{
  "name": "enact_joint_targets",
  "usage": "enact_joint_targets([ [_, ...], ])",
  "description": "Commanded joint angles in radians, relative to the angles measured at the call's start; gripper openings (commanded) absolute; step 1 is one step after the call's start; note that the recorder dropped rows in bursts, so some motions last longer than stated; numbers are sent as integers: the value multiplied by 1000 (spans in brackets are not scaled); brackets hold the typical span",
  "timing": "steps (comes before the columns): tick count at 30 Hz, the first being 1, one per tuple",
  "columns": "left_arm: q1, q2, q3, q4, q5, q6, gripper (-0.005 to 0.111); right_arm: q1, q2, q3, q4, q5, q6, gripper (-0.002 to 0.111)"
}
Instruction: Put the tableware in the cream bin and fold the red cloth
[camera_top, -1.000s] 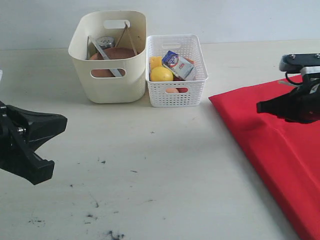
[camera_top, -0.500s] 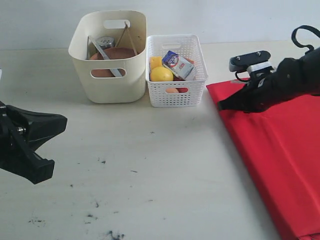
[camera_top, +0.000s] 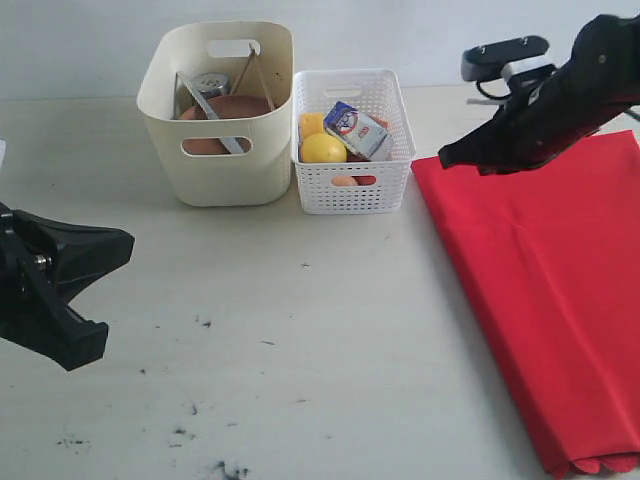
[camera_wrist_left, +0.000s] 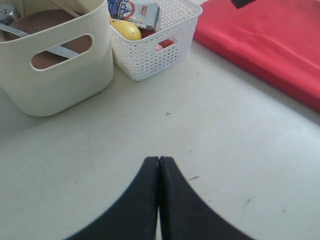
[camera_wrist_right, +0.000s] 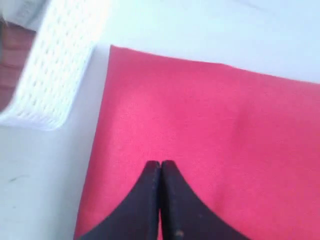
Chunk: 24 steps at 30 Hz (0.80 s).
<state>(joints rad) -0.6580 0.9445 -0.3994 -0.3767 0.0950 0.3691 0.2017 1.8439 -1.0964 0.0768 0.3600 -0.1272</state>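
Note:
The cream bin (camera_top: 215, 175) stands at the back left, also seen in the left wrist view (camera_wrist_left: 60, 90). It holds tableware: a round brown plate (camera_top: 232, 107), a steel cup (camera_top: 210, 82), a metal knife (camera_top: 222, 132) and wooden chopsticks (camera_top: 262, 78). The red cloth (camera_top: 545, 280) lies flat on the right as a long folded strip. My right gripper (camera_top: 443, 158) is shut and empty, hovering over the cloth's far left corner (camera_wrist_right: 215, 110). My left gripper (camera_top: 128, 243) is shut and empty over the bare table at the left, with its tips (camera_wrist_left: 159, 159) pointing toward the bins.
A white lattice basket (camera_top: 350, 185) touches the cream bin's right side and holds a lemon (camera_top: 322, 148), a milk carton (camera_top: 356, 128) and other food. The basket's wall (camera_wrist_right: 50, 75) is close to the cloth's corner. Dark scuffs mark the table (camera_top: 300, 330).
My right arm has swung left and then toward the back, ending over the cloth's far left corner. The cloth's near end has come into view. The left arm has not moved.

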Motion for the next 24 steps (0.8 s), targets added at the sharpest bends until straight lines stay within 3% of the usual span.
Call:
enact_joint_targets([
  [1,2,-5,3,2,-1,-7,2,-7,-136,106,-8,-38,12,0],
  [11,2,-5,3,-25,31,-11,2,-12,-223,435,-8,-341,49,0],
  [19,2,-5,3,-33,40,-11,2,-182,-28,451,-5,-380,35,0],
  [24,2,-5,3,-33,40,-11,2,-170,71,428,-5,-409,49,0],
])
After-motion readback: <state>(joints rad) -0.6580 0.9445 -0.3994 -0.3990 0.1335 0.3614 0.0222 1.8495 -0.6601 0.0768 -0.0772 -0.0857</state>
